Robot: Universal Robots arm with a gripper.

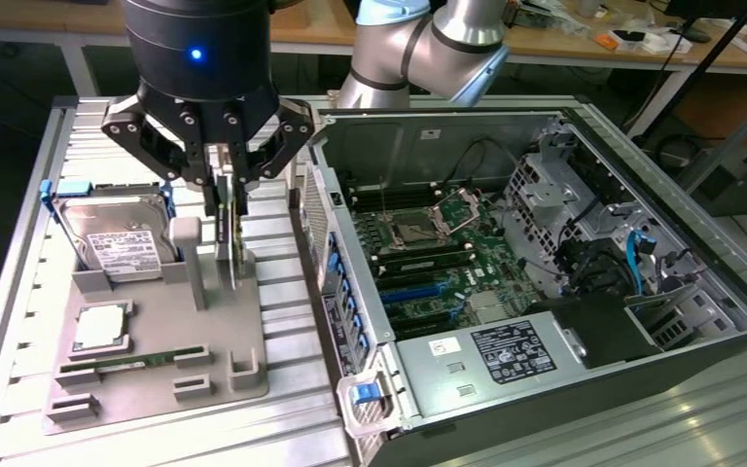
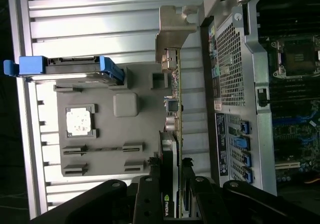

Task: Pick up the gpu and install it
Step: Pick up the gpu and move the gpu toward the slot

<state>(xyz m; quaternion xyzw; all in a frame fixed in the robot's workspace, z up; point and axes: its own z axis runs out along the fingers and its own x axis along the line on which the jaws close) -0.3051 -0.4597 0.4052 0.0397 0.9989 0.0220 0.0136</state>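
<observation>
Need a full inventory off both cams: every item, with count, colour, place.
graphics card: 1, dark green with silvery bracket, upright on edge in the stand
hard drive: 1, silver with white label and blue rails, leaning at the stand's far end
processor chip: 1, silver, flat in a stand pocket
memory stick: 1, green, upright on edge in holders at the stand's near end
stand: 1, grey, on the table
computer case: 1, grey, side open, at the exterior view's right
motherboard: 1, green, inside the case
power supply: 1, silver with black label, case's near end
table: 1, ribbed metal
arm: 1, silver-grey
end effector: 1, black, closed on the graphics card
</observation>
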